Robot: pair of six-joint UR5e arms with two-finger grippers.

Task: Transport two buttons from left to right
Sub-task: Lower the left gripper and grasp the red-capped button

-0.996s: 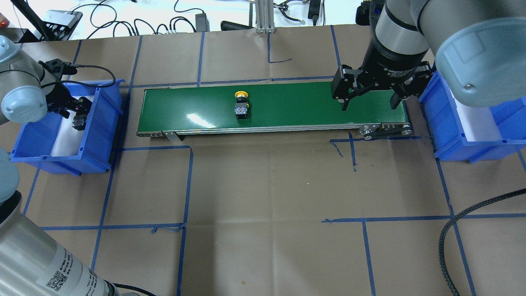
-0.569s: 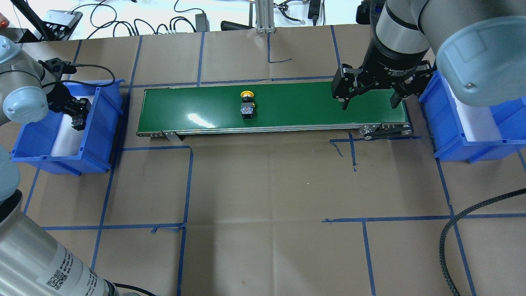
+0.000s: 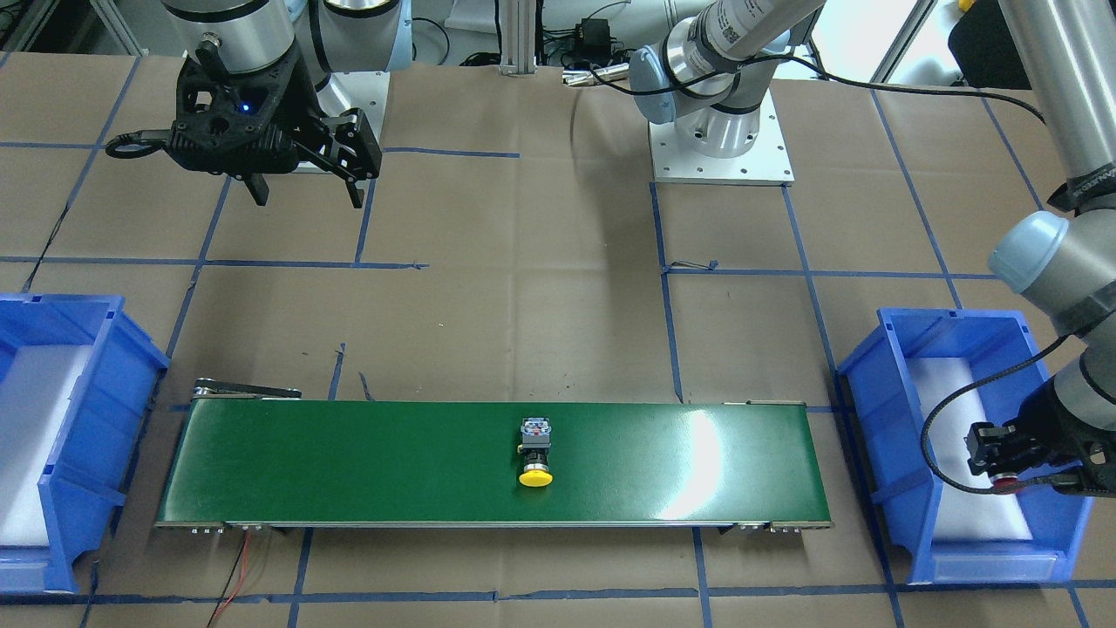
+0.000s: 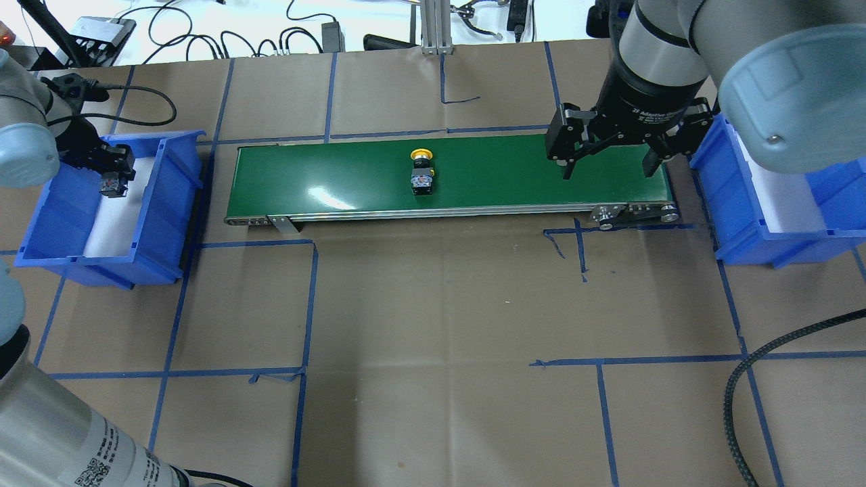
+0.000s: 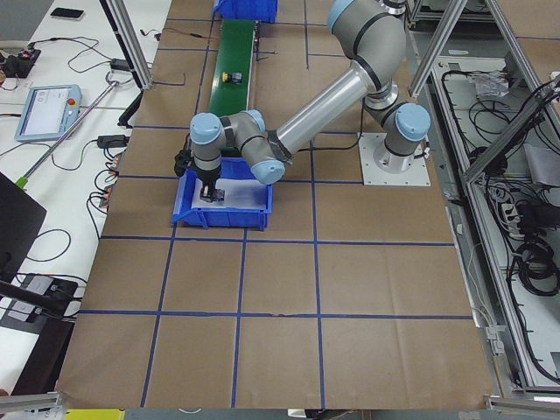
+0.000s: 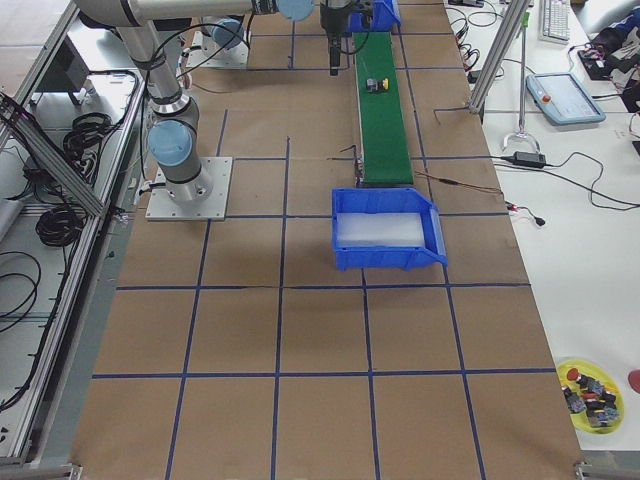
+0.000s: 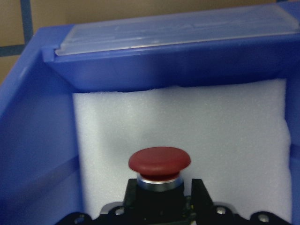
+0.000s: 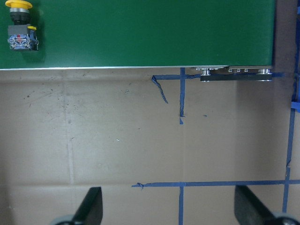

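Note:
The yellow-capped button (image 4: 421,174) lies on its side on the green conveyor belt (image 4: 507,176), near the belt's middle; it also shows in the front view (image 3: 535,453) and the right wrist view (image 8: 18,23). My left gripper (image 4: 111,177) is shut on the red-capped button (image 7: 159,161) and holds it inside the left blue bin (image 4: 162,203), over the white foam liner (image 7: 225,122). My right gripper (image 4: 609,166) hangs open and empty above the bare table in front of the belt, well to the right of the yellow button.
The right blue bin (image 4: 737,223) with a white foam liner stands just past the belt's right end. A black braided cable (image 4: 737,385) hangs above the table at the front right. Blue tape lines cross the brown table cover.
The yellow button has travelled right along the belt. My left gripper has moved left inside the left bin, away from the belt, with the red button in it. The right gripper has stayed put.

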